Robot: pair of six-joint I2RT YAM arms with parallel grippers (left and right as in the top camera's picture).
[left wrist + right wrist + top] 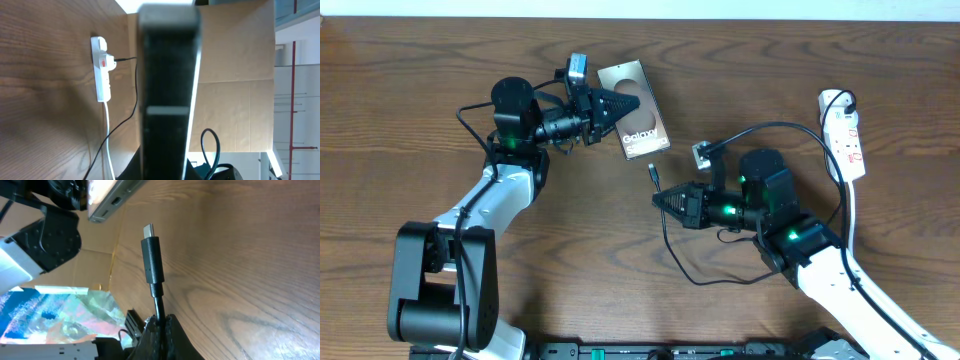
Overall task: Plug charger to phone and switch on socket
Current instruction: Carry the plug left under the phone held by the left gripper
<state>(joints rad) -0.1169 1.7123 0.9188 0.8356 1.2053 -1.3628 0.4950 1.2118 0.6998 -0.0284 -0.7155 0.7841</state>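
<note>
The wooden worktop (420, 60) lies mostly bare, with wide open wood to the left of the phone (645, 135) and in front of it. The phone is close to the worktop's far edge. The white socket (845, 135) lies well to the right of the phone, by the worktop's right edge. The left hand (625, 104) reaches in from the phone's left side and is clamped on it, holding the phone up off the wood. Just short of the phone's near edge, the right hand (660, 200) pinches the charger (654, 178) right behind its plug. The tip points at the phone with a gap between, and slack cable loops behind.
</note>
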